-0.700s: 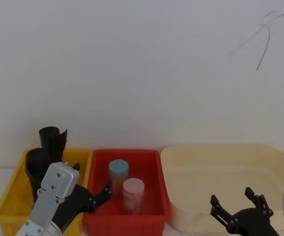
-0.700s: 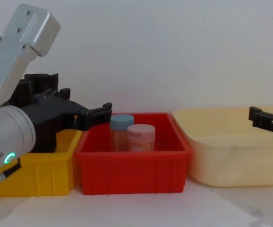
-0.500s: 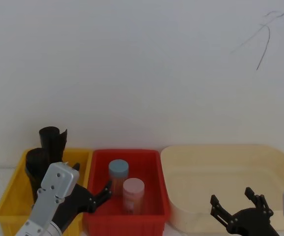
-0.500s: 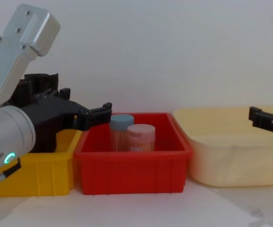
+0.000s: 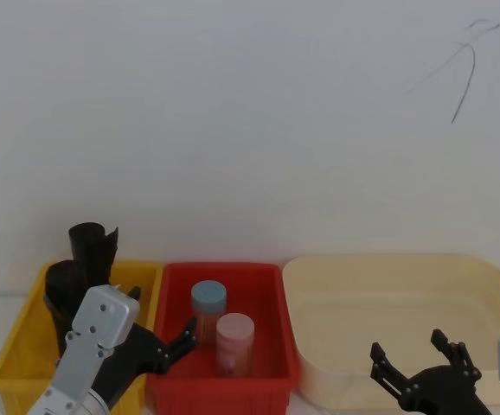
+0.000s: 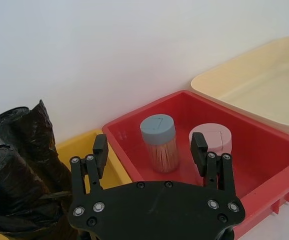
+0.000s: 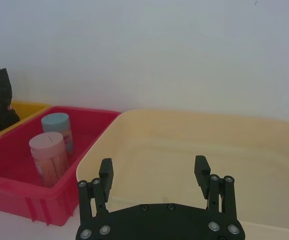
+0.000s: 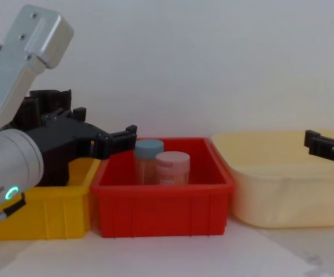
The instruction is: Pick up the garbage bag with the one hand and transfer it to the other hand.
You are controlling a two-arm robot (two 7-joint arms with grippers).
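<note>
The garbage bag (image 5: 62, 285) is a black roll with a rounded top, standing upright in the yellow bin (image 5: 16, 346); in the left wrist view the garbage bag (image 6: 9, 185) is beside one finger and apart from it. My left gripper (image 5: 165, 322), on the green-ringed arm, hangs open over the border of the yellow and red bins and holds nothing. The left wrist view has the left gripper (image 6: 149, 142) with its fingers spread wide. My right gripper (image 7: 153, 166) stands open in front of the cream bin (image 7: 194, 150), also holding nothing.
A second black roll (image 5: 92, 245) with a loose pointed flap stands behind the bag. The red bin (image 5: 267, 285) holds a blue-lidded jar (image 5: 208, 307) and a pink-lidded jar (image 5: 234, 339). The cream bin (image 5: 492, 285) sits at the right. A white wall stands close behind.
</note>
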